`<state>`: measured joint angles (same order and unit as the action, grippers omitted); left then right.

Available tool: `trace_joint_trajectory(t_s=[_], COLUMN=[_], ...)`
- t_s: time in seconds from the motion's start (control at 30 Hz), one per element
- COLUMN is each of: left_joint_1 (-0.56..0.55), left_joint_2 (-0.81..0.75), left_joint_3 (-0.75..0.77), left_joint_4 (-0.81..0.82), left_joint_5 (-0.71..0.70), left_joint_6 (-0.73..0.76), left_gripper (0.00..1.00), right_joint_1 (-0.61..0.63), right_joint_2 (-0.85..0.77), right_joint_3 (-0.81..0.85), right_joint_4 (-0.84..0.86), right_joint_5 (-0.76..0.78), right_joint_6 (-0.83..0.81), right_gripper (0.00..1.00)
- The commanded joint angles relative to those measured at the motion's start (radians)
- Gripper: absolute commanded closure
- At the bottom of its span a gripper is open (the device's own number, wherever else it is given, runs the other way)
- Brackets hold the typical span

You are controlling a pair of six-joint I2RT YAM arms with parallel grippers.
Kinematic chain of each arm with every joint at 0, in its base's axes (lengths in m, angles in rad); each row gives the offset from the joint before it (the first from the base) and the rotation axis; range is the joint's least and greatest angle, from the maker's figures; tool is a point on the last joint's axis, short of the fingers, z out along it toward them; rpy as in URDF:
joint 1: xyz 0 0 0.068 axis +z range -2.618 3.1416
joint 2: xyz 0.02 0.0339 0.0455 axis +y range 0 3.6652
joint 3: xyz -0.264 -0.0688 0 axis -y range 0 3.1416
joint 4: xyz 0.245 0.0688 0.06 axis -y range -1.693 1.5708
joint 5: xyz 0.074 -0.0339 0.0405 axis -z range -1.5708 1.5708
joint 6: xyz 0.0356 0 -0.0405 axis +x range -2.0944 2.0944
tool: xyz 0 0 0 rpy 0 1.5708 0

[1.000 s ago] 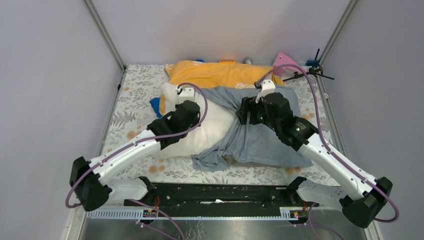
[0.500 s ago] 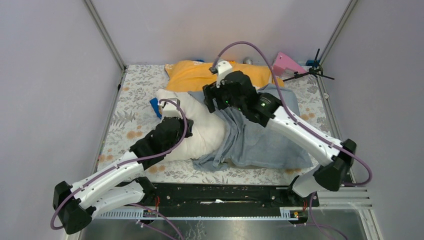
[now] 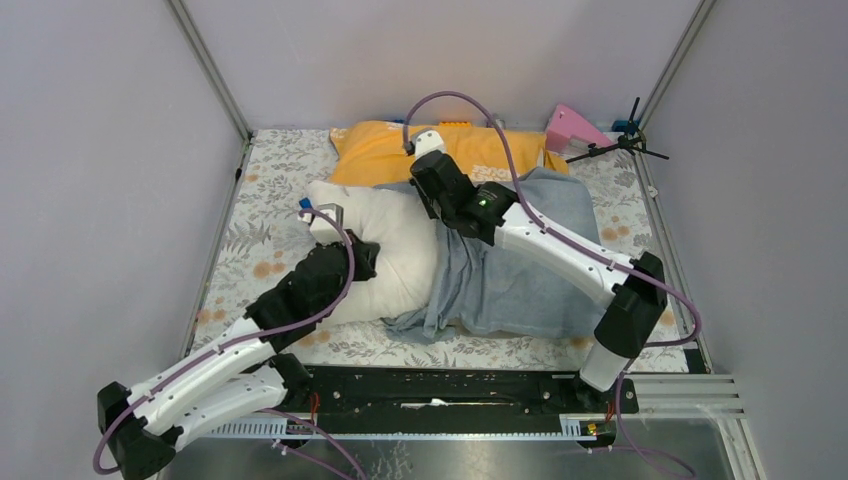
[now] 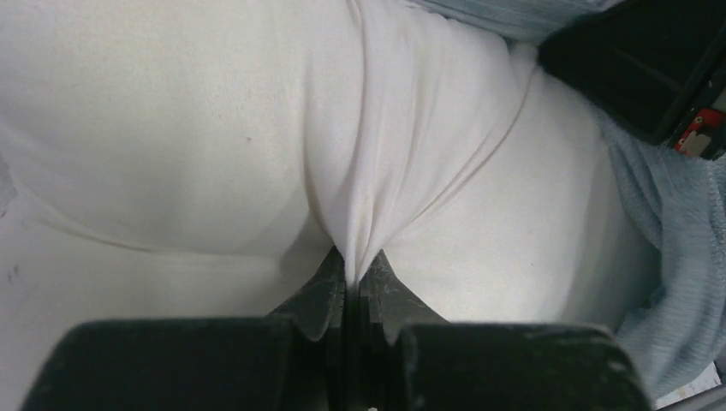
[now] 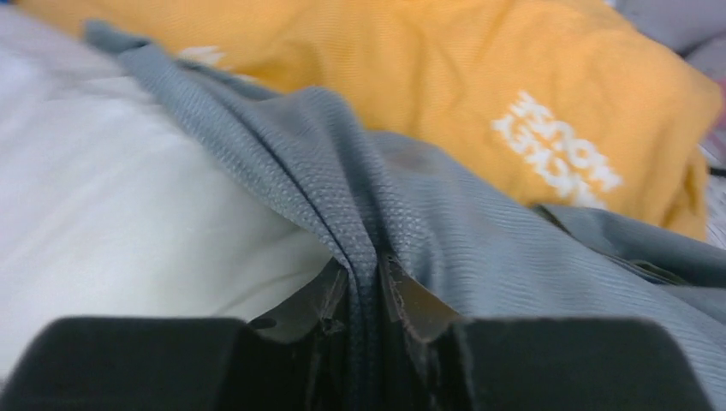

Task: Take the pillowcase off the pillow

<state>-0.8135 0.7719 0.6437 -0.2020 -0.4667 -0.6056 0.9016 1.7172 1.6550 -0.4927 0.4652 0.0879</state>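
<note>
Top external: found pillow (image 3: pixel 385 255) mid-table, left half bare, right half inside pillowcase (image 3: pixel 530 270) spread to the right. Left wrist: saw left gripper (image 4: pixel 353 267) pinched tight on a thin fold of pillow. Right wrist: saw right gripper (image 5: pixel 377 267) clamped on a gathered ridge of pillowcase at its mouth, near orange pillow (image 5: pixel 479 86). Judged likely failures: losing either thin pinch under opposing pull, bunching the case at the mouth instead of sliding it off, snagging the orange pillow behind.

One white pillow (image 3: pixel 393 255), one orange pillow (image 3: pixel 378 150), one pillowcase (image 3: pixel 530 285).
</note>
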Motion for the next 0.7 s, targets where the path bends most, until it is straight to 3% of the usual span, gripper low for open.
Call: trace_joint_trajectory(t_s=[0.0, 0.3, 0.47, 0.67], left_joint_1=[0.005, 0.005, 0.005, 0.005], left_joint_2=[-0.074, -0.315, -0.399, -0.277], left_joint_3=[-0.010, -0.028, -0.041, 0.083], left_joint_4=[-0.155, -0.470, -0.402, -0.362], left_joint_5=[-0.218, -0.528, -0.522, -0.476], left_joint_6=[-0.100, -0.469, -0.378, -0.294], left_gripper=[1.00, 1.00, 1.00, 1.00], right_joint_1=[-0.124, -0.326, -0.331, -0.331], right_joint_2=[-0.110, -0.380, -0.445, -0.439], right_joint_3=[-0.080, -0.296, -0.293, -0.171], right_joint_4=[0.003, 0.117, 0.150, 0.086], right_joint_5=[0.212, 0.290, 0.158, -0.098], right_joint_6=[0.050, 0.090, 0.086, 0.123], right_gripper=[0.79, 0.92, 0.94, 0.92])
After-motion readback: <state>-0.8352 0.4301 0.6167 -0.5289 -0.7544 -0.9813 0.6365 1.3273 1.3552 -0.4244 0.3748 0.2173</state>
